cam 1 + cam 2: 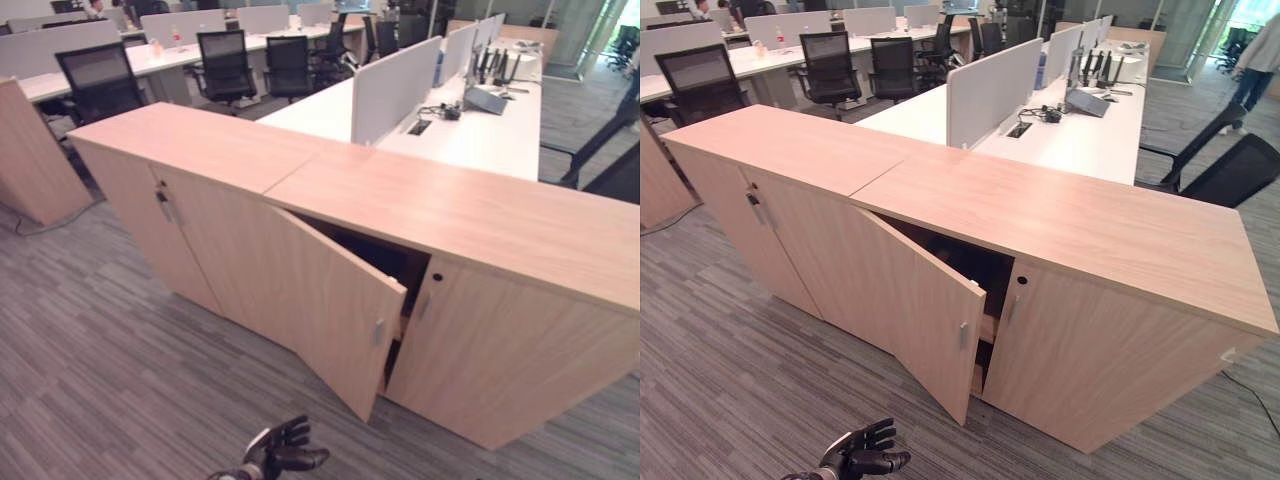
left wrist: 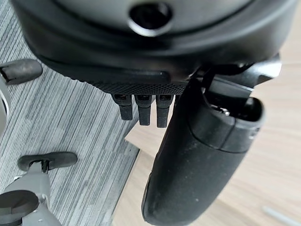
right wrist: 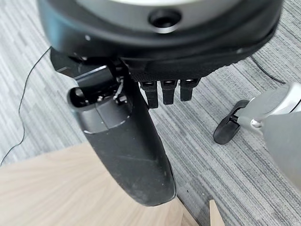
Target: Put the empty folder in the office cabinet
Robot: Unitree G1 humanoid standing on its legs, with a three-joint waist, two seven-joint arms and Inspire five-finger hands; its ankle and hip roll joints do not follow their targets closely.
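Observation:
A long, low light-wood office cabinet (image 1: pixel 480 230) stands in front of me. One of its doors (image 1: pixel 320 300) hangs partly open toward me, a small metal handle (image 1: pixel 379 331) at its free edge. The gap behind it is dark, with a shelf edge just visible. The neighbouring door (image 1: pixel 500 350) on the right is closed. My left hand (image 1: pixel 283 447) is low over the carpet in front of the open door, with its fingers spread and nothing in them. In the right wrist view, my right hand (image 3: pixel 127 141) is open and empty above carpet and a pale wood surface.
A second cabinet section (image 1: pixel 170 150) with closed doors adjoins on the left. Behind are white desks (image 1: pixel 480 130) with divider panels (image 1: pixel 395 88) and black chairs (image 1: pixel 225 62). Another chair (image 1: pixel 1230 165) and a person (image 1: pixel 1262 48) are at the far right. Grey carpet (image 1: pixel 110 380) lies in front.

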